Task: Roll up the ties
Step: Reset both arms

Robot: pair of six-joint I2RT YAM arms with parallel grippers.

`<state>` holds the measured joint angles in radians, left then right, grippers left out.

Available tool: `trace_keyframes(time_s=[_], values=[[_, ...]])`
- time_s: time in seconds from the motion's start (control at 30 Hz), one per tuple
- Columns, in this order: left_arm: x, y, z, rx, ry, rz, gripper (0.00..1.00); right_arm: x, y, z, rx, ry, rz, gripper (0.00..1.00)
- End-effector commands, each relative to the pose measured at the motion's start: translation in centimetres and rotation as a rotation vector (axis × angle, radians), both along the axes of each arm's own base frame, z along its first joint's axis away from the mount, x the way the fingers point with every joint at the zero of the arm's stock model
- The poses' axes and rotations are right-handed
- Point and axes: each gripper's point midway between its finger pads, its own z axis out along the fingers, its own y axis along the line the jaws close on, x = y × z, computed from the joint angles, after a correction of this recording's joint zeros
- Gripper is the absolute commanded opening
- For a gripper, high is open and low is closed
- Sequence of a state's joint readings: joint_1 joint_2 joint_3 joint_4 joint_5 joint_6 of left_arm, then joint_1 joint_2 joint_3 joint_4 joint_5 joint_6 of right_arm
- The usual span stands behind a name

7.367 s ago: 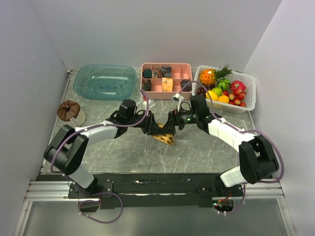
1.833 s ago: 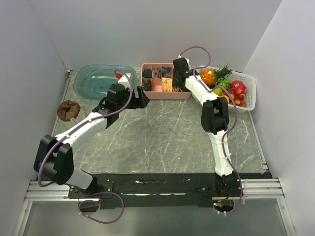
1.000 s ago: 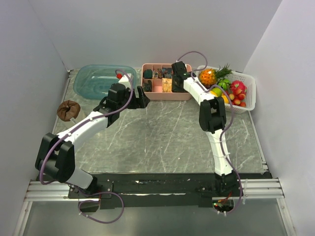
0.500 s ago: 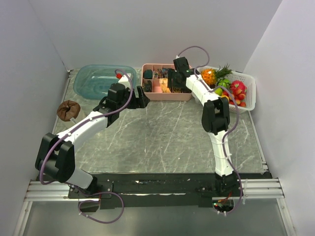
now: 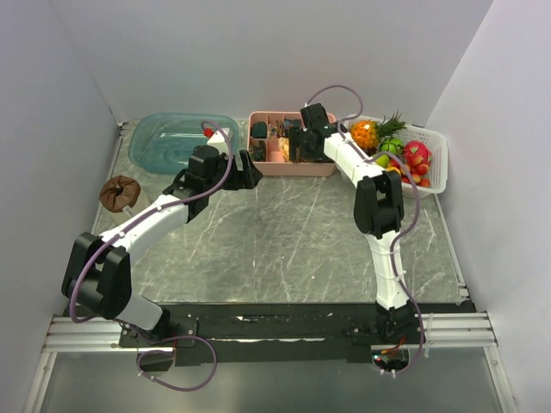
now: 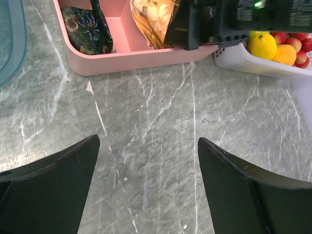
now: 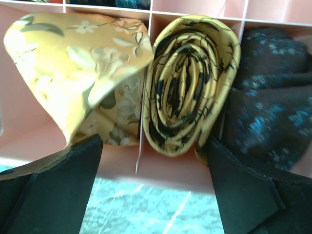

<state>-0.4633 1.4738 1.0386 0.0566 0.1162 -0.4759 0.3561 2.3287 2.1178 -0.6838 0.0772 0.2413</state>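
Your right gripper [image 7: 153, 141] has spread its jaws since a second ago and released the rolled yellow tie [image 7: 190, 83], which sits coiled in the pink tray [image 6: 146, 53] between a floral tie [image 7: 73, 63] and a dark blue bundle [image 7: 273, 92]. Your left gripper [image 6: 148, 140] hangs over the table [image 6: 219, 122], jaws apart and empty.

fruit basket [image 5: 438, 175] just rt of pink tray [image 5: 291, 168].

high rear overview, two close wrist views, pink tray [image 5: 284, 168] in all
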Motion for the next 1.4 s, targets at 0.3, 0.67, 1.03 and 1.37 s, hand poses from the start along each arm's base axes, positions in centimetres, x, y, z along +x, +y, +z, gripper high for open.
trace_keyframes(time_s=[0.3,0.67,1.03,1.37], values=[[0.6,-0.6,1.5,-0.038,-0.043,-0.016,0.88,-0.6,-1.0,11.3,0.038,-0.195,-0.023,0.93],[0.4,-0.3,1.0,-0.026,-0.032,-0.009,0.88,-0.8,-1.1,11.6,0.062,-0.223,-0.027,0.90],[-1.0,0.5,3.8,-0.057,-0.138,-0.010,0.97,-7.4,-2.0,15.1,0.163,-0.326,0.017,0.99],[-2.6,2.0,5.6,-0.068,-0.202,0.021,0.96,-15.0,-5.0,15.7,0.200,-0.396,-0.017,0.99]])
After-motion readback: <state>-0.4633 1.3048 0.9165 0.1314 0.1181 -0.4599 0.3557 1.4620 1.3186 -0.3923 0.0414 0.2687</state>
